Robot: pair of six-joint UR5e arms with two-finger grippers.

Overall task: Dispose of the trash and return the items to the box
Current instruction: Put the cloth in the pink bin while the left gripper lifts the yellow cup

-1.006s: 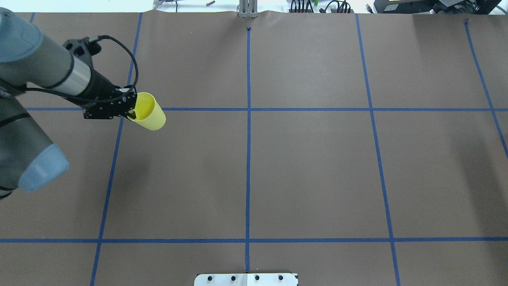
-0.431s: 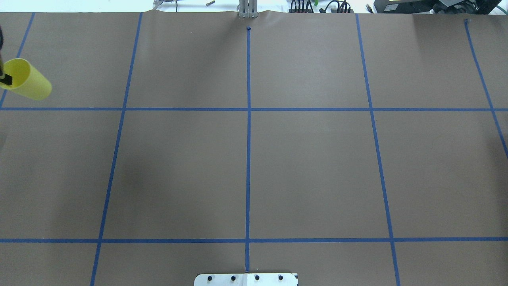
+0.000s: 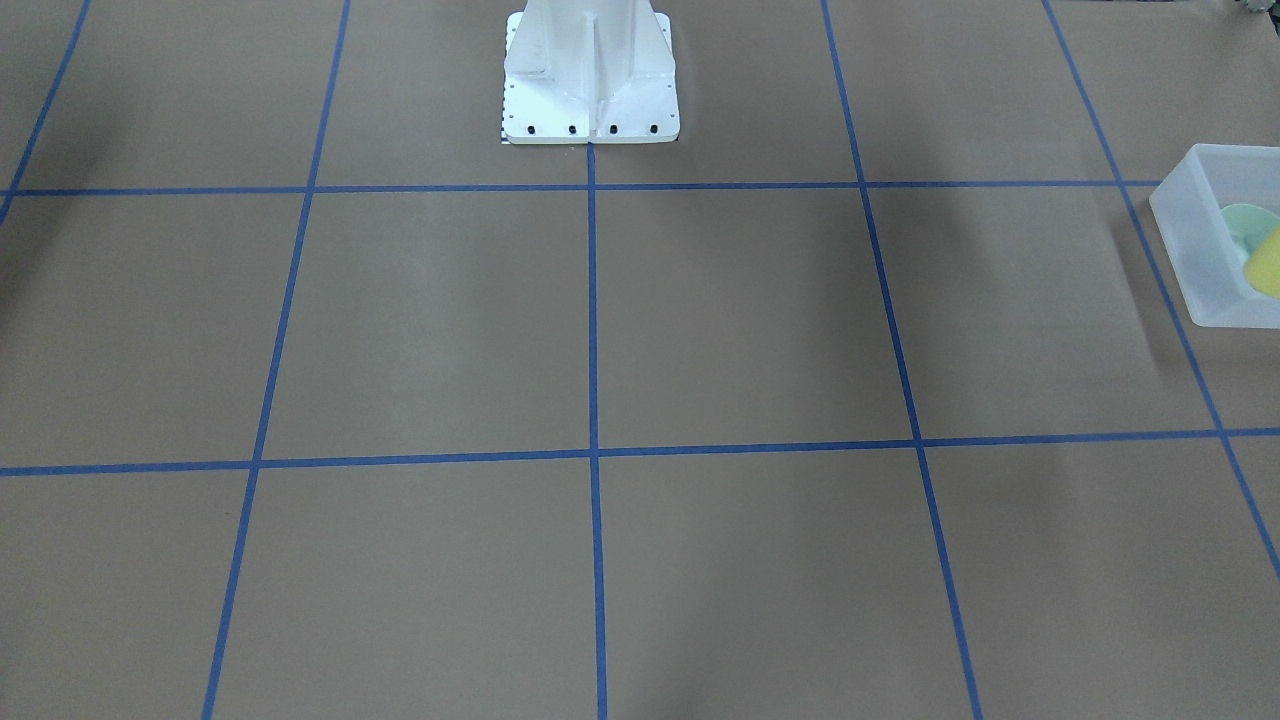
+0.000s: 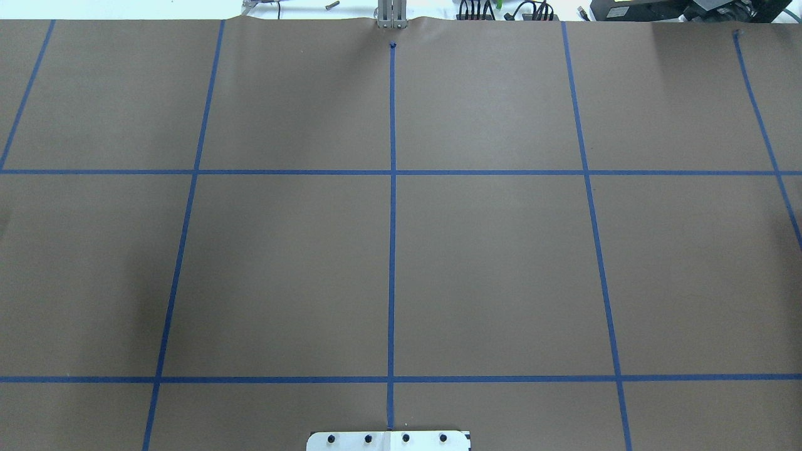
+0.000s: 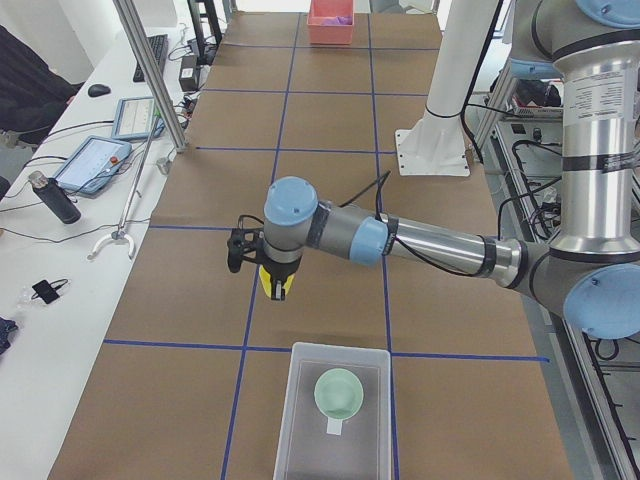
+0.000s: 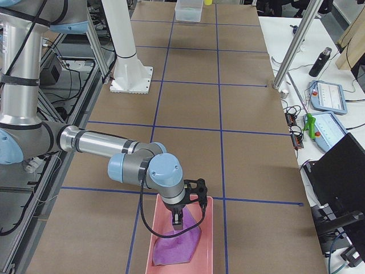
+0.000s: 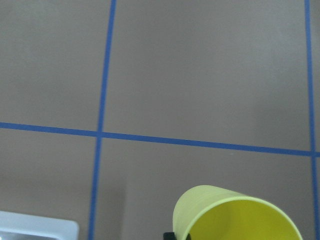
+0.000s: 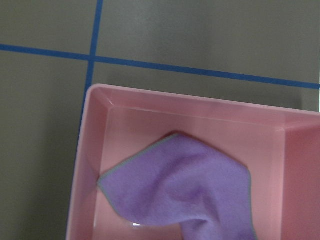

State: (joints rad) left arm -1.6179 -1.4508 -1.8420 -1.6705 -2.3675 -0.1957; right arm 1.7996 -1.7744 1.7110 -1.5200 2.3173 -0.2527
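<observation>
My left gripper (image 5: 268,272) is shut on the rim of the bright yellow cup (image 5: 275,286) and holds it above the table, just short of the frosted white bin (image 5: 300,420). The cup fills the bottom of the left wrist view (image 7: 235,217), with the bin's corner (image 7: 35,230) at the lower left. The mint-green bowl (image 5: 339,393) lies in the bin. In the front-facing view the bin (image 3: 1195,250) and bowl (image 3: 1243,222) sit at the right edge. My right gripper (image 6: 179,220) hangs over a purple cloth (image 8: 185,190) in a pink tray (image 8: 92,150); I cannot tell its state.
The white robot base (image 3: 590,80) stands at the table's near middle. Blue tape lines grid the brown table (image 4: 489,263). Tablets, a bottle and cables lie on the side bench (image 5: 95,160). Metal posts (image 5: 150,75) rise at the table's edge.
In the overhead view my left arm and the yellow cup moved left, then left the frame entirely. Only the table shows there now.
</observation>
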